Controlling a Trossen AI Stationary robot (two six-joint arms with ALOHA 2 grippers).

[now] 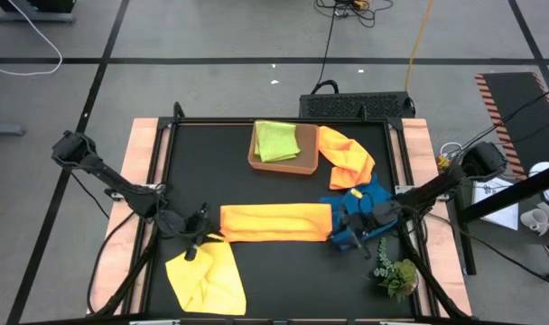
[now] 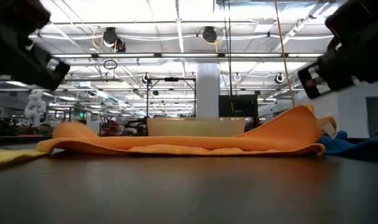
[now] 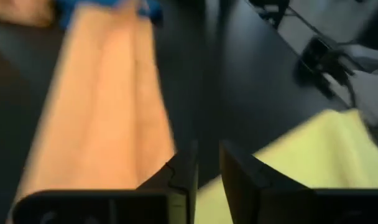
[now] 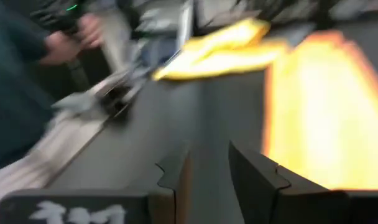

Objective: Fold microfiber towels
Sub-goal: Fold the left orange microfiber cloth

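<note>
orange towel (image 1: pixel 274 222) lies mid-table as a long folded strip, soft and limp, likely to sag unless pinched at its end corners. left gripper (image 1: pixel 199 236) and right gripper (image 1: pixel 345 226) hang just off either end, fingers slightly parted, holding nothing.

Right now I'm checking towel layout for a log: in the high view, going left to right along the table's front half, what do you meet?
Yellow towel → left gripper → flat orange towel → right gripper → blue towel → plant sprig.
</note>
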